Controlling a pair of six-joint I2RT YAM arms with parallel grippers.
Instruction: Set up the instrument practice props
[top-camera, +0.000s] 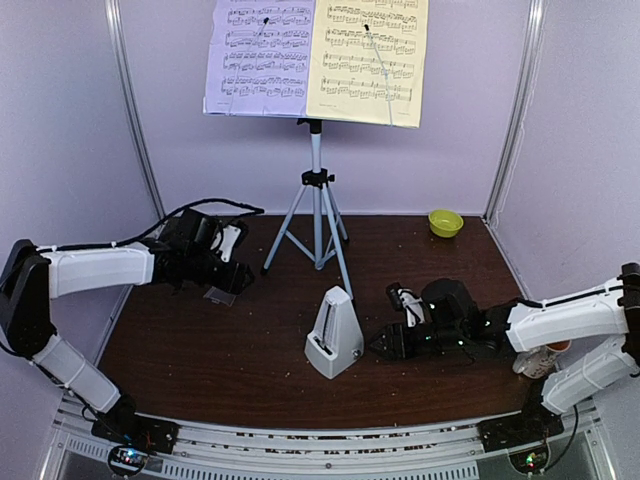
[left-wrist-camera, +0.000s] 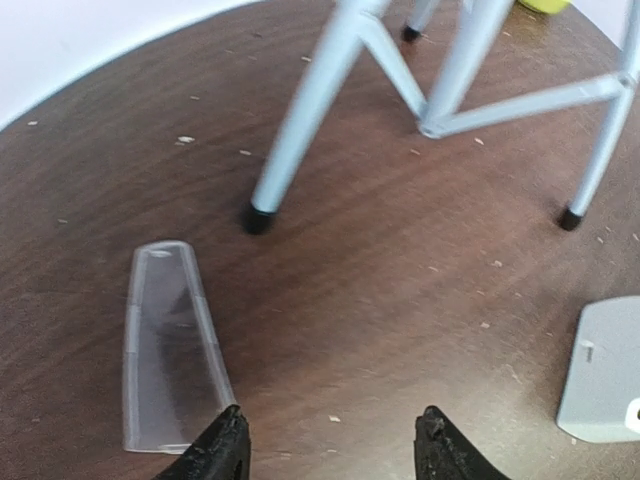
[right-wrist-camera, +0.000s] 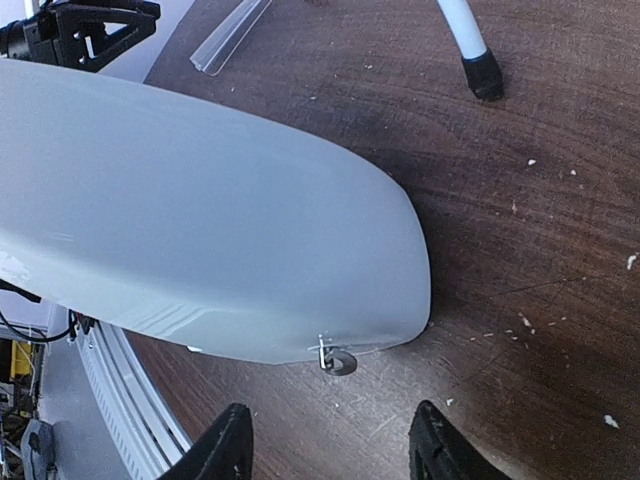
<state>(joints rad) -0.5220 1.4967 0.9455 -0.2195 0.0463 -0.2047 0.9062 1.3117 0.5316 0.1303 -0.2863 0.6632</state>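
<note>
The music stand's silver tripod stands at the back middle and bears a lilac page and a pale yellow page; the grey desk behind them is hidden. The light grey pyramid metronome stands upright on the table in front of it and fills the right wrist view, with a small winding key at its base. My right gripper is open just right of the metronome, apart from it. My left gripper is open and empty at the left, its left finger over the edge of a clear plastic strip.
A small green bowl sits at the back right corner. A mug stands behind my right forearm. The tripod's legs stand just ahead of my left gripper. White booth walls close in on three sides.
</note>
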